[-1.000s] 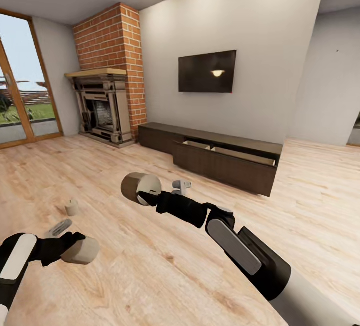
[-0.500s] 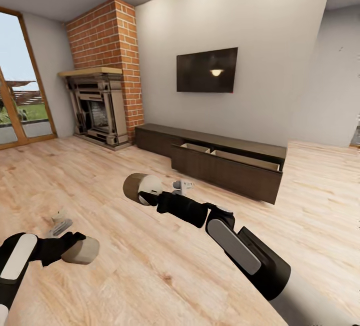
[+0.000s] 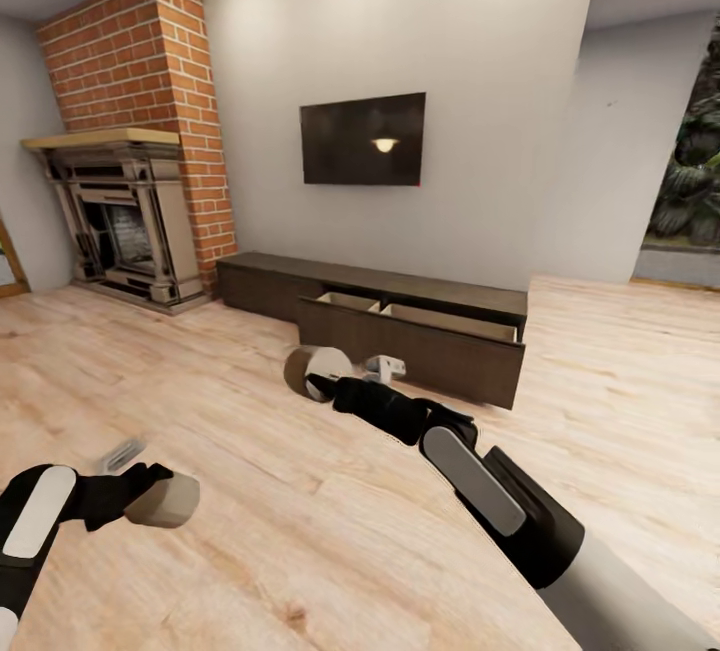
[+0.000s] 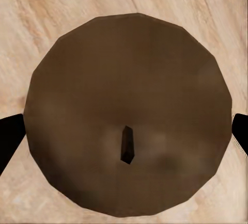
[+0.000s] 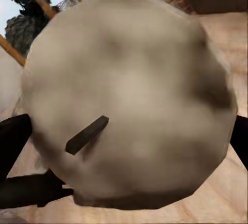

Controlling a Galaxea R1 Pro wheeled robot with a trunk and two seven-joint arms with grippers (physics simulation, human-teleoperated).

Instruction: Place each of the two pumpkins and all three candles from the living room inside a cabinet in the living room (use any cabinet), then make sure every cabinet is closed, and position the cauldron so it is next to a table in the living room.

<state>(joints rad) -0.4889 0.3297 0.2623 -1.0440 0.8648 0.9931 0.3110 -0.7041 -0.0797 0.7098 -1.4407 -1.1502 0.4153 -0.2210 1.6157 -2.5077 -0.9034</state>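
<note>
living room with pale wood floor [image 3: 250, 541], left gripper [image 3: 150, 491] clamped on a tan candle [image 3: 165, 501], right gripper [image 3: 330, 386] clamped on a second candle [image 3: 312, 371], dark brown cabinet [image 3: 400, 316] beyond with 2 drawers open, brick fireplace [image 3: 130, 201], wall tv [image 3: 363, 139]

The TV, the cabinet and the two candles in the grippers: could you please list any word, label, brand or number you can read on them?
None: no readable text anywhere in these views.
TV: dark screen, a lamp reflection, no logo visible.
Cabinet: plain dark fronts, no label.
Candle in the left gripper: bare brown top with a wick, no marking.
Candle in the right gripper: bare pale top with a wick, no marking.
</note>
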